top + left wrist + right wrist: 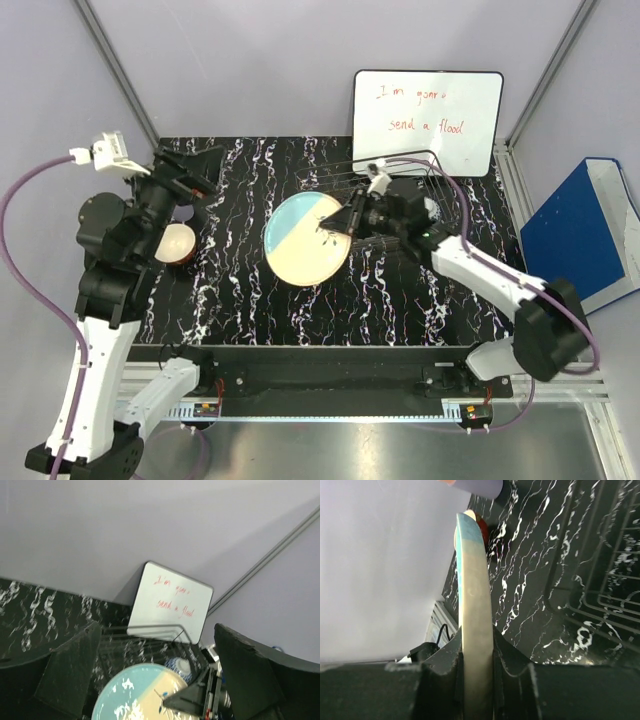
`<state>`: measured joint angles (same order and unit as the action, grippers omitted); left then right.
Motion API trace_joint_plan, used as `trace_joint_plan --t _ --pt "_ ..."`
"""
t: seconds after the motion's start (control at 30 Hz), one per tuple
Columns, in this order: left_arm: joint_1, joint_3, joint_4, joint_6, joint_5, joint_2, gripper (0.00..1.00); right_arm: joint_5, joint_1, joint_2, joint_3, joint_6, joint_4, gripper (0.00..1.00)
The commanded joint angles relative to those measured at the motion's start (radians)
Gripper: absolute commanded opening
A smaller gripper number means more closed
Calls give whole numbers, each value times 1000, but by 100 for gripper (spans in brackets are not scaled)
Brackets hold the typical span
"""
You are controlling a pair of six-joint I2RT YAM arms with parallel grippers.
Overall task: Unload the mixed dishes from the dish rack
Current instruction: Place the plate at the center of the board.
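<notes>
Your right gripper (350, 216) is clamped on the rim of the large light-blue-and-cream plate (303, 240). Its fingers (440, 670) are pinched against both faces, and the plate shows edge-on in the rt wrist view. From above, the plate is at the centre of the black marbled table (250, 300), just left of the dish rack (425, 185). Its blue part is toward the back wall and its cream part toward the arm bases. You can't tell whether its lower edge touches the tabletop.

Your left gripper (190, 168) hangs over the table's back-left corner, jaws spread wide w/ nothing between them. Its wrist cam looks across at the plate, the rack's thin wires and the small blue-and-white patterned bowl (178, 665), which is just behind the plate by those wires. The red bowl with cream inside (175, 243) stands upright on the table beside the left arm, well apart from the plate.

Behind the rack, a white board (428, 120) w/ red writing leans against the wall. A blue box (585, 235) lies off the table's right edge.
</notes>
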<state>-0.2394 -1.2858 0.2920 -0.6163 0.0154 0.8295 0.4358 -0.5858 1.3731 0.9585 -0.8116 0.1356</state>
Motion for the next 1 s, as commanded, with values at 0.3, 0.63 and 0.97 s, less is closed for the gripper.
trace_joint_plan --t 0.3,0.63,0.97 --pt "-44 163 141 -2 -92 -139 99 20 -163 331 318 -158 282 0" --pt "-70 120 259 36 -201 -210 99 81 -175 627 608 -169 233 0" --pt "-77 160 260 20 -193 -213 99 63 -177 843 825 -150 121 0"
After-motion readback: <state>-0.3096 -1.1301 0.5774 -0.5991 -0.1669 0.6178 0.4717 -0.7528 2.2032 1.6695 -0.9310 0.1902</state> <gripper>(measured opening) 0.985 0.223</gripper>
